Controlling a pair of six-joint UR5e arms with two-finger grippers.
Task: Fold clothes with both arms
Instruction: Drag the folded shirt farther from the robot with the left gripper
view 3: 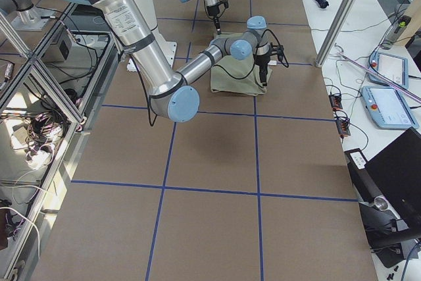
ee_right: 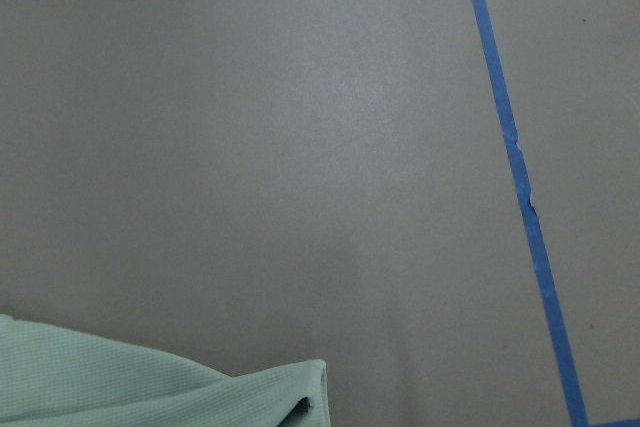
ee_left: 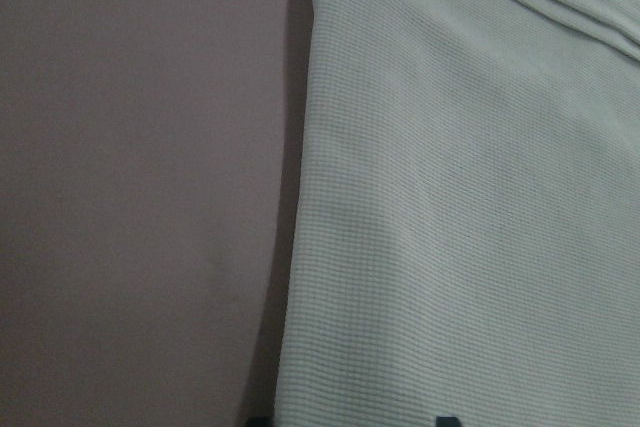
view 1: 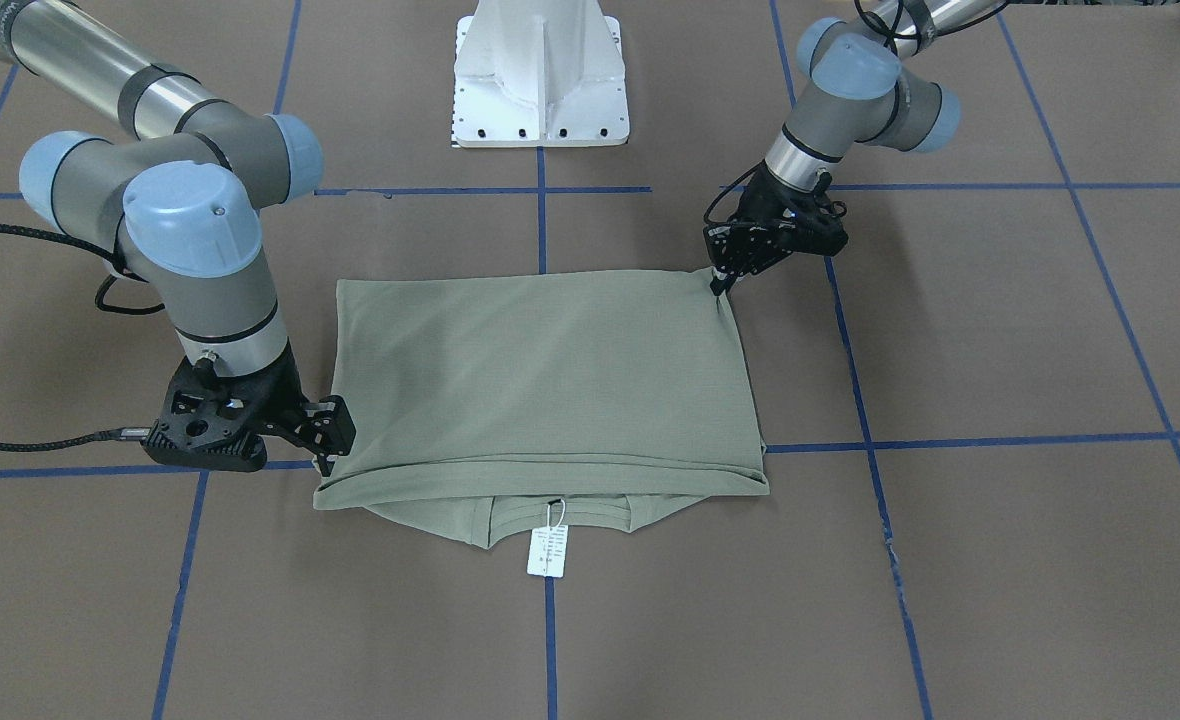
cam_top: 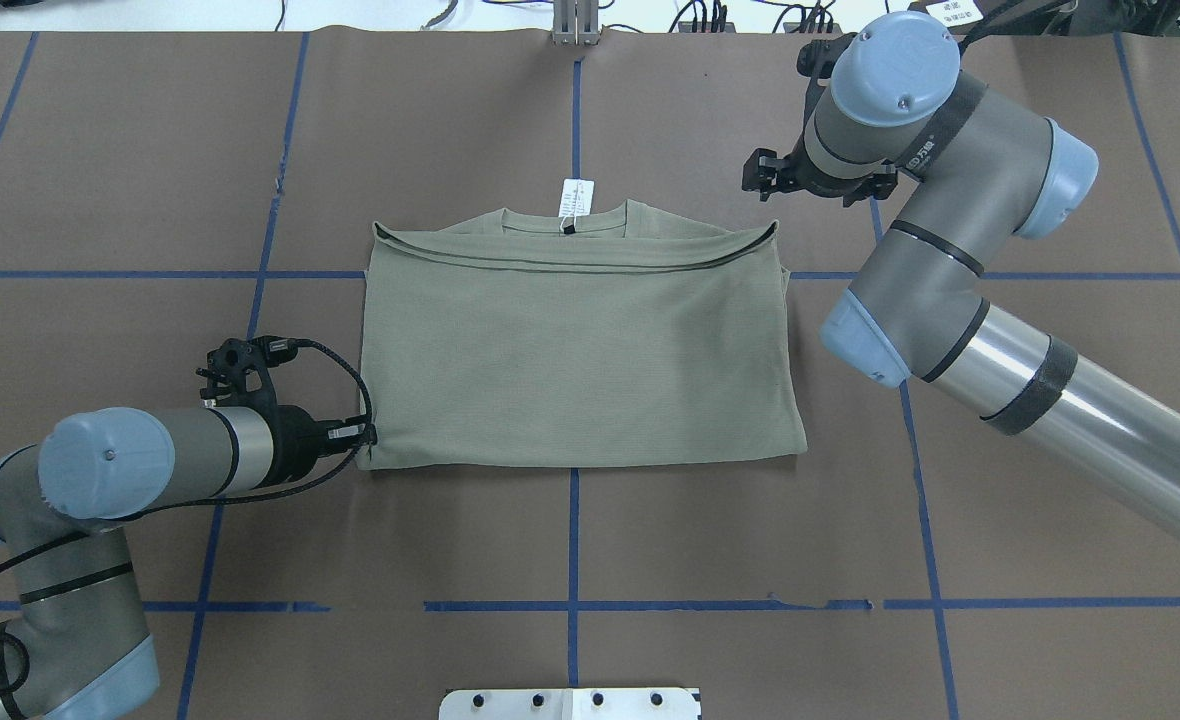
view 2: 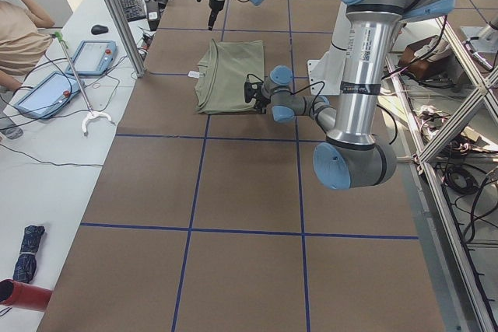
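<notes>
Brown table [view 1: 1000, 330], front view: shirt [view 1: 550, 380] lies wide, left gripper [view 1: 718, 283] at its upper-right corner, right gripper [view 1: 328, 455] at lower-left; whether the left's fingers clamp it, I cannot tell; the right's are open and empty.

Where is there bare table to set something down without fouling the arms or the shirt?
Bare table lies between the shirt and the white pedestal, and across the far-left squares. Crowded: the left gripper at the shirt's near-left corner, the right gripper by its far-right corner.

The shirt [view 1: 550, 370] is matt, fine-ribbed knit cloth; its hang tag [view 1: 547, 550] paper. My right arm [view 1: 60, 45] is shiny metal, the table [view 1: 1000, 330] matt brown.
</notes>
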